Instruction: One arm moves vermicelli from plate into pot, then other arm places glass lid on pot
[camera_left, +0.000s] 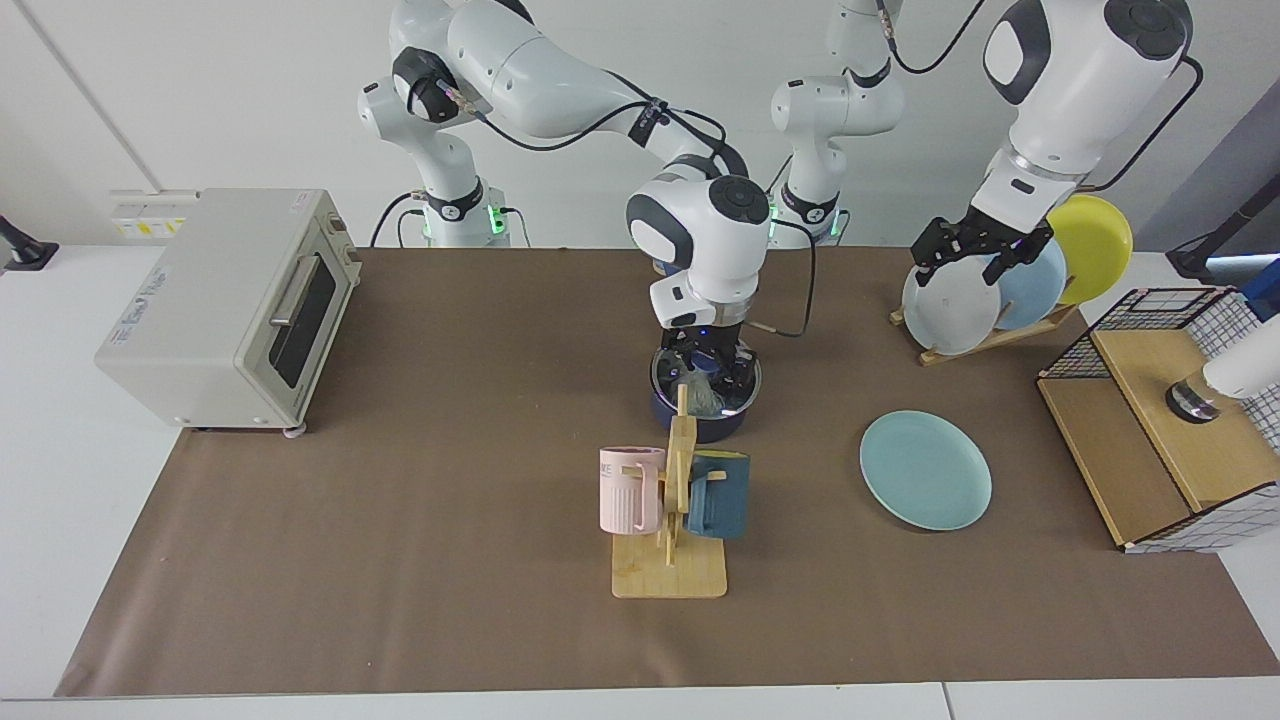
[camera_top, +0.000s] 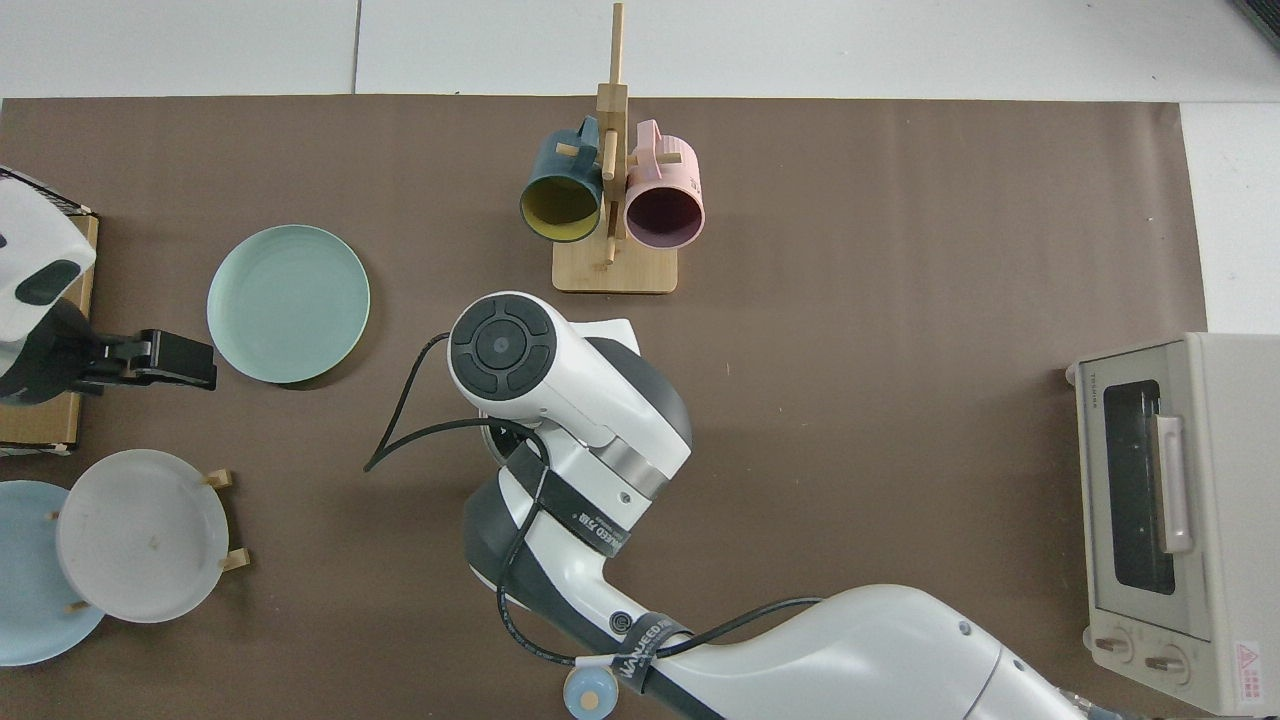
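The dark navy pot (camera_left: 727, 424) stands mid-table behind the mug rack. A glass lid (camera_left: 748, 388) with a metal rim lies on it, and the pale vermicelli (camera_left: 708, 398) shows through the glass. My right gripper (camera_left: 712, 368) hangs straight down over the lid's centre, fingers closed on the knob. In the top view the right arm's wrist (camera_top: 500, 345) hides the pot and lid. The teal plate (camera_left: 925, 470) (camera_top: 288, 303) lies bare. My left gripper (camera_left: 965, 265) (camera_top: 190, 362) waits open and holds nothing, raised beside the plate rack.
A wooden mug rack (camera_left: 668, 500) (camera_top: 610, 200) with a pink and a dark teal mug stands just in front of the pot. A toaster oven (camera_left: 230, 310) (camera_top: 1160, 520), a rack of upright plates (camera_left: 985, 300) (camera_top: 140, 535) and a wire basket (camera_left: 1170, 420) stand at the table's ends.
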